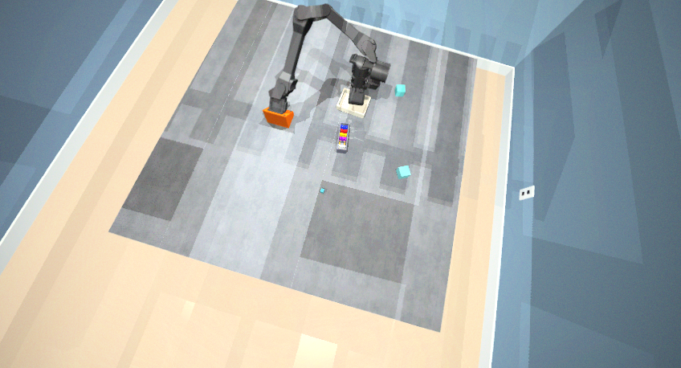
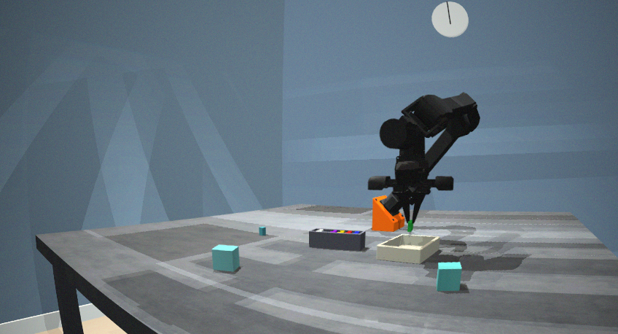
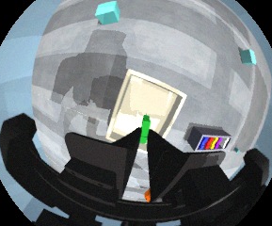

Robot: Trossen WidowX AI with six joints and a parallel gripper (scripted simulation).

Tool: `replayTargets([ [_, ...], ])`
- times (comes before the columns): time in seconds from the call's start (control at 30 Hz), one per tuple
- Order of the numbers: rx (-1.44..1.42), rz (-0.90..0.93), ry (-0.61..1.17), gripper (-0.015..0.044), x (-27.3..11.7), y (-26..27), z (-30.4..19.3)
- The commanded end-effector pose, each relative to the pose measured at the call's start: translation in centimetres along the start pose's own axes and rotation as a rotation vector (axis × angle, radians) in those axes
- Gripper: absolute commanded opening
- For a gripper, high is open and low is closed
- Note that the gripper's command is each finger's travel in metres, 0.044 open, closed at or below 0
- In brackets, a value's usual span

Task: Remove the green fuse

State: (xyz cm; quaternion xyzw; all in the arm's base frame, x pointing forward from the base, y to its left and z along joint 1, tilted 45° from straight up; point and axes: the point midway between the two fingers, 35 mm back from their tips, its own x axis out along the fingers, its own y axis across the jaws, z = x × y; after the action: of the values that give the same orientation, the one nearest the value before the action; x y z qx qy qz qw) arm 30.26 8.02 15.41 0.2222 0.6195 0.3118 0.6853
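The green fuse (image 2: pixel 409 225) (image 3: pixel 145 129) is upright between the fingertips of my gripper (image 2: pixel 409 221) (image 3: pixel 144 131). My gripper is shut on it and holds it above the cream tray (image 2: pixel 396 255) (image 3: pixel 180 104) (image 1: pixel 343 109). In the exterior view the fuse's prongs are near the height of the tray's back rim; whether they are below the rim I cannot tell. In the top view the arm hides the fuse. The dark fuse block (image 2: pixel 337 241) (image 3: pixel 195 136) (image 1: pixel 341 149) stands beside the tray, with blue, red, yellow, purple and white fuses in it.
A large cyan block (image 1: pixel 400 90) (image 2: pixel 448 277) (image 3: pixel 108 13) stands near the tray. Another cyan block (image 1: pixel 403 172) (image 2: pixel 225 257) (image 3: pixel 248 56) is farther off, past the fuse block. A small cyan block (image 1: pixel 322 190) (image 2: pixel 262 231) lies beyond the fuse block. The orange arm base (image 1: pixel 278 117) (image 2: pixel 383 218) is behind the tray.
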Motion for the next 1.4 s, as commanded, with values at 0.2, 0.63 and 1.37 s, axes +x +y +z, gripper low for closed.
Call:
replayTargets([
  [0.2,0.001,0.005,-0.003,0.0000,1.5,0.1,-0.1],
  [0.63,0.000,0.001,0.000,0.0315,1.2,0.1,0.0],
  [1.37,0.003,0.004,-0.003,0.0330,-2.3,0.1,-0.1],
])
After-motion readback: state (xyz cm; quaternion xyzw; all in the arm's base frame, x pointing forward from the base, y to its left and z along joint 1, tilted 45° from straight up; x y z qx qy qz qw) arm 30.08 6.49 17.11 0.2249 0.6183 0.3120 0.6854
